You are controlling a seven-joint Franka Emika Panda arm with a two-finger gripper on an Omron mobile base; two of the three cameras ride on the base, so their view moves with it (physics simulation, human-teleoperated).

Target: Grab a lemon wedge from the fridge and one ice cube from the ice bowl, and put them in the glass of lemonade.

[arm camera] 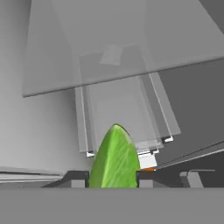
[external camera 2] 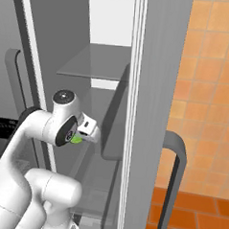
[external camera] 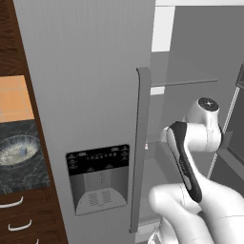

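We have the small bright green pointed lemon wedge [arm camera: 115, 157] pinched between the two dark fingertips of our two-finger gripper [arm camera: 114, 178]; in the hand view the tips press against it from both sides and its point rises toward 12 o'clock. In the right base view the wedge [external camera 2: 76, 139] shows as a green patch under the wrist, at about 8 o'clock in the frame, just inside the open compartment of the tall grey side-by-side fridge [external camera: 86, 71]. Ahead of the hand lie a clear glass shelf [arm camera: 122, 48] and, beyond it, pale drawer rails.

The wide silvery-grey ice bowl with its speckled inside [external camera: 19, 150] sits on the dark counter at 9 o'clock in the left base view, well apart from the arm, past the closed door with the black dispenser panel [external camera: 98, 177]. The glass of lemonade we cannot place from here.

We judge the wedge fetched and the ice cube not yet taken. The hold looks narrow, on a tapering slippery piece, so a quick swing could squeeze it out of the tips. Pulling back, the elbow or wrist could knock the open door [external camera 2: 157, 114] or the shelf edge.
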